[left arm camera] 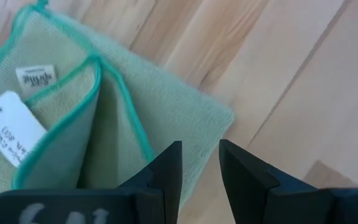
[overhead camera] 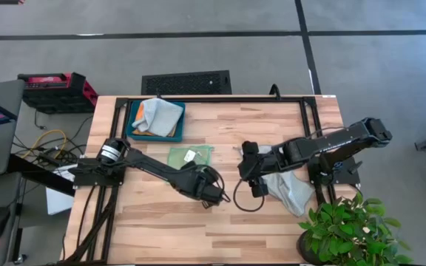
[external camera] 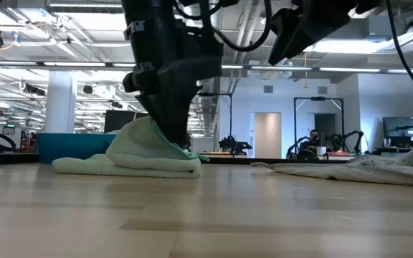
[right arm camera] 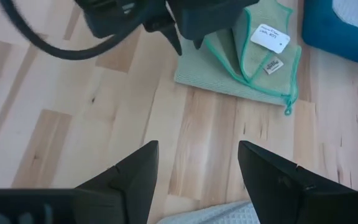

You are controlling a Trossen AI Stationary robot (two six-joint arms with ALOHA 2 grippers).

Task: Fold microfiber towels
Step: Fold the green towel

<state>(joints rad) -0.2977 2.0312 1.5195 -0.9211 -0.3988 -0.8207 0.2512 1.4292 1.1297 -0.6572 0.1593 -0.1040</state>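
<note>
Left gripper [left arm camera: 199,163], jaws parted, hovers at the folded green towel [overhead camera: 190,156], frame centre; a snagged edge could undo the fold.

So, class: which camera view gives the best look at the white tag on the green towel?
The left wrist view: the white tag fills it large on the green towel, with writing visible. The right wrist view shows the tag whole but smaller. The high view shows only a pale speck. The low view shows the towel edge-on, with no tag.
</note>
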